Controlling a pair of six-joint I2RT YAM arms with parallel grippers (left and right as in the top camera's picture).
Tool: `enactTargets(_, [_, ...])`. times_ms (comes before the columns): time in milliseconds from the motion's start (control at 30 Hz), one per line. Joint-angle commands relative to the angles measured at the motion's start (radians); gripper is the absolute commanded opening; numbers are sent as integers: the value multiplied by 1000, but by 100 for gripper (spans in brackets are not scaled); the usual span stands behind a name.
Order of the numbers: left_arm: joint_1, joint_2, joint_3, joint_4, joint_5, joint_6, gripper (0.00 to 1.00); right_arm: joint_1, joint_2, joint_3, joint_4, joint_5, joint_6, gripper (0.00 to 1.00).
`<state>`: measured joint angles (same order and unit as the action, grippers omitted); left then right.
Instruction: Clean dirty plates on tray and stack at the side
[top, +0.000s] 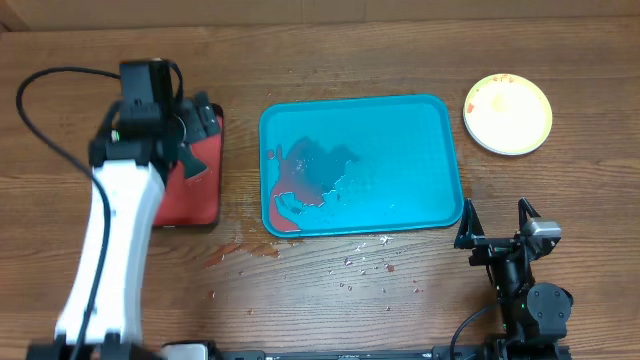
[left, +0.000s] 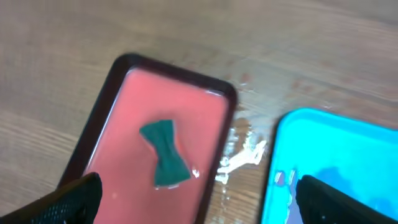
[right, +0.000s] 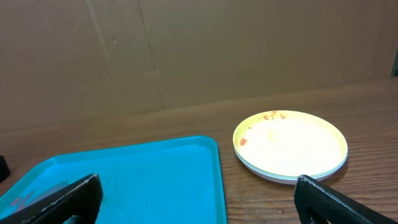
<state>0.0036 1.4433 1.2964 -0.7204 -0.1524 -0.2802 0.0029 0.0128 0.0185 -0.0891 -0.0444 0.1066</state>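
the round shallow plastic plates (top: 508, 113) sit in one stack on the bare wooden table (top: 330, 50), close beside the large teal-blue plastic tray (top: 400, 150), off its right end. the tray itself holds only red sauce and puddled water at its left side. i'd judge these plates light, stiff and slick when wet, so the raised rim is the place to pinch, one finger over and one under, not the flat middle.

the right gripper (right: 199, 183) hangs well above the table, jaws spread wide with nothing between them. the left gripper (left: 199, 183) is likewise spread and empty above the smaller dark-rimmed red tray (left: 124, 99), where a small dark green bow-shaped scrubber (left: 165, 154) lies.

from overhead the stack reads as a single yellow-green disc. the right wrist view shows pale layered edges beneath it and red specks on the far rim. the scrubber shows whole only to the left wrist, since the arm partly hides it from above.
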Motion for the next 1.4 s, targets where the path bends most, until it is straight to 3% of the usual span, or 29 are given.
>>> enactTargets(0, [-13, -140, -148, 66, -3, 101, 100, 9, -10, -11, 8, 9, -3, 100])
enactTargets(333, [-13, -665, -717, 454, 0, 135, 100, 9, -10, -11, 8, 9, -3, 100])
enactTargets(600, [-13, -942, -1040, 701, 0, 135, 100, 9, -10, -11, 8, 9, -3, 100])
enactTargets(933, [-13, -1203, -1292, 841, 0, 108, 100, 9, -10, -11, 8, 9, -3, 100])
enactTargets(1233, [-13, -1380, -1292, 665, 0, 109, 100, 9, -10, -11, 8, 10, -3, 100])
enactTargets(1367, [-14, -1437, -1292, 654, 13, 112, 100, 9, -10, -11, 8, 10, -3, 100])
